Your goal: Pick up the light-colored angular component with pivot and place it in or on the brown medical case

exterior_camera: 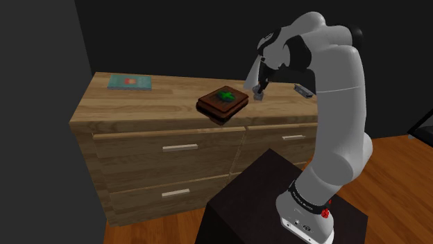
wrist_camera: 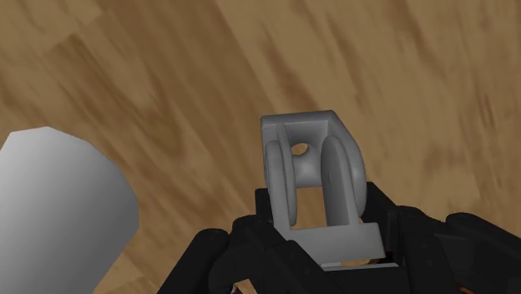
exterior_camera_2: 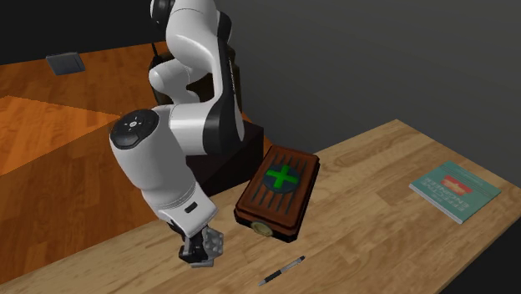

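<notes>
In the shoulder view a teal book [exterior_camera: 130,82] lies upper left on the wooden dresser [exterior_camera: 173,104]; the brown case [exterior_camera: 222,101] with a green cross sits at centre; just right of it the black gripper [exterior_camera: 259,91] grips the grey pivoted bracket [wrist_camera: 313,167]; another grey object lies farther right

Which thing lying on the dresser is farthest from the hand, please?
The teal book, at the dresser's end; the brown case and the pen lie much closer.
</notes>
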